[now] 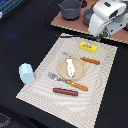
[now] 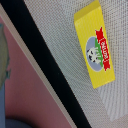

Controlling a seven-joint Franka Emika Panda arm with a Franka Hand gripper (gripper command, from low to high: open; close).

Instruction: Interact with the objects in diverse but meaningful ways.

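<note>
My white gripper (image 1: 101, 34) hangs above the far edge of the beige placemat (image 1: 45, 75), a little beyond the yellow rectangular packet (image 1: 88, 47) and apart from it. Its fingertips are too small and dark to show their state. The wrist view shows the packet (image 2: 97, 47) with a red ribbon mark and a cow picture, and no fingers. A small white oblong piece (image 1: 71, 67) lies on a round tan plate (image 1: 64, 73). The dark red-brown sausage (image 1: 65, 92) lies near the mat's front edge. A pale blue cup (image 1: 26, 73) stands at the mat's edge on the exterior view's left.
An orange-handled knife (image 1: 90, 61) and fork (image 1: 75, 85) lie beside the plate. Two grey pots (image 1: 70, 8) (image 1: 89, 17) stand on a pinkish board (image 1: 120, 37) behind the mat. The board (image 2: 30, 85) also shows in the wrist view, beyond a black table strip (image 2: 55, 70).
</note>
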